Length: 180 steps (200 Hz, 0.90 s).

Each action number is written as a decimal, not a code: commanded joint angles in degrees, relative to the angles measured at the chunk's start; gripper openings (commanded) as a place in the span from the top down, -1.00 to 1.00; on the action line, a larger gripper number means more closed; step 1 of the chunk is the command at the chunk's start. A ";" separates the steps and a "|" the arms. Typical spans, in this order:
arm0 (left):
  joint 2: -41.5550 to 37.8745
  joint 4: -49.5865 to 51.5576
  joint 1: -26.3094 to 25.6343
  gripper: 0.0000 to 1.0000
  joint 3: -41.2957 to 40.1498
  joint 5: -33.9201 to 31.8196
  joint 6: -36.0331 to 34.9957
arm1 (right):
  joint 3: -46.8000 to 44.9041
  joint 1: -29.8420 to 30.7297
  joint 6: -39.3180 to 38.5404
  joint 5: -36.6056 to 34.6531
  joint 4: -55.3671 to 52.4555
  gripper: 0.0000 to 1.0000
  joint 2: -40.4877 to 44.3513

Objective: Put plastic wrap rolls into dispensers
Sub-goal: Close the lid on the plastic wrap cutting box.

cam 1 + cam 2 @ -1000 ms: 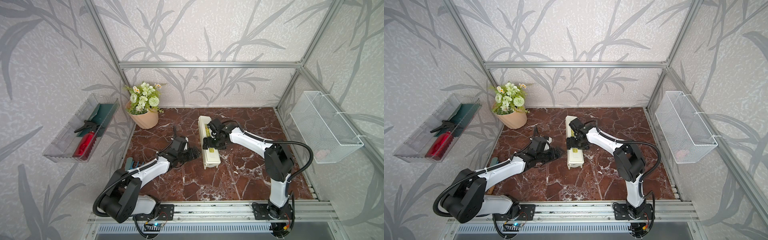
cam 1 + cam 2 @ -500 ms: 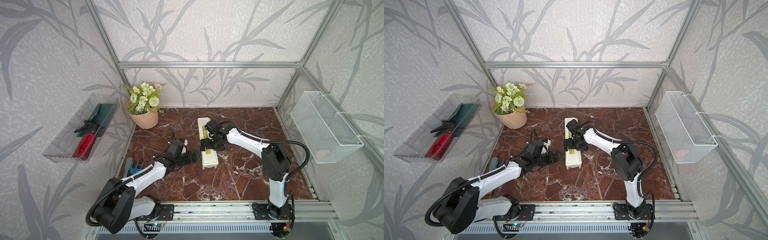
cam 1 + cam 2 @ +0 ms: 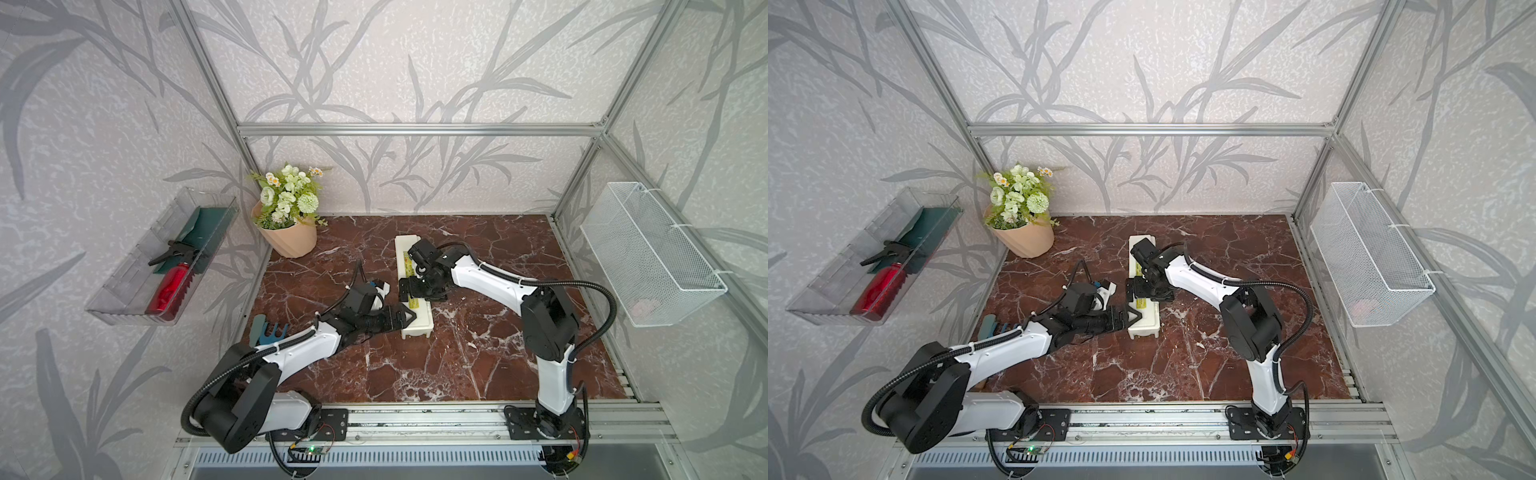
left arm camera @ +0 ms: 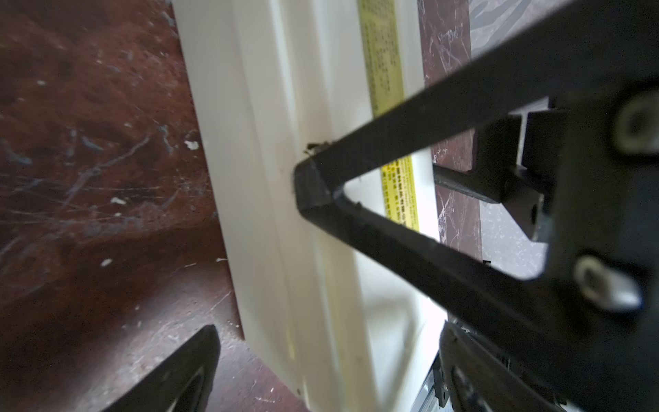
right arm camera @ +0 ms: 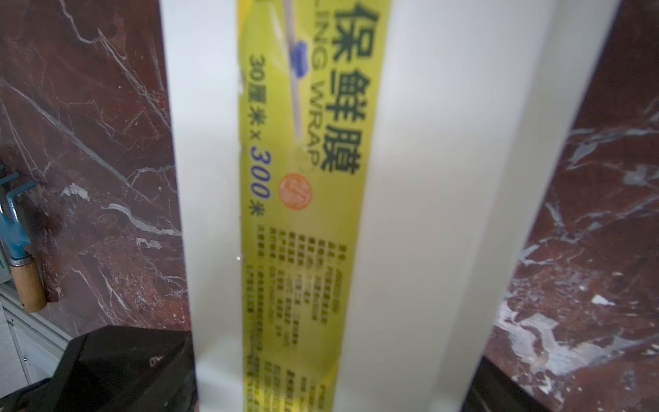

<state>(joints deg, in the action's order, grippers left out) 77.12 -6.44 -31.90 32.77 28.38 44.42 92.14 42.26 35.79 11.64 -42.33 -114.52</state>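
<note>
Closer now, my left gripper meets the dispenser's near end, jaws spread; my right gripper straddles its middle, jaws released. It lies lid-shut mid-tabletop; no roll shows. Next, I judge: lift that lid.

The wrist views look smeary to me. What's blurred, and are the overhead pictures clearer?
Right wrist view: on the dispenser label, big characters read, small print smears. Left wrist view: the left end effector is soft, too near the lens; part of the dispenser glares white. Both top views: sharp, evenly lit.
</note>
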 commanded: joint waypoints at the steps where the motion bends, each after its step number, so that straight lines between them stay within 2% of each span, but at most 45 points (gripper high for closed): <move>1: 1.82 -0.90 -0.51 -0.90 2.20 -1.91 0.04 | 2.05 0.89 0.39 1.37 -0.76 -0.98 -0.79; 31: 1.69 -0.03 -0.71 -0.83 2.25 -5.31 0.28 | 1.98 0.90 0.35 1.74 -0.74 -0.98 -0.46; 81: 2.26 7.19 -0.78 -0.52 3.74 -9.55 -1.75 | 1.91 0.81 0.33 2.23 -0.73 -0.98 0.69; 116: 2.68 10.24 -0.71 -0.49 3.94 -11.95 -1.97 | 0.66 -0.28 -0.91 2.16 0.33 -0.98 2.38; 180: 3.01 12.39 -0.75 -0.46 4.14 -13.45 -2.15 | -4.37 -3.97 -5.58 6.47 3.32 -0.98 9.06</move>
<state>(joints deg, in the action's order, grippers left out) 78.85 -1.06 -32.91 37.41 19.68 43.05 89.23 39.38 33.52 15.55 -39.81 -110.26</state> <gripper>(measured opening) 0.733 0.992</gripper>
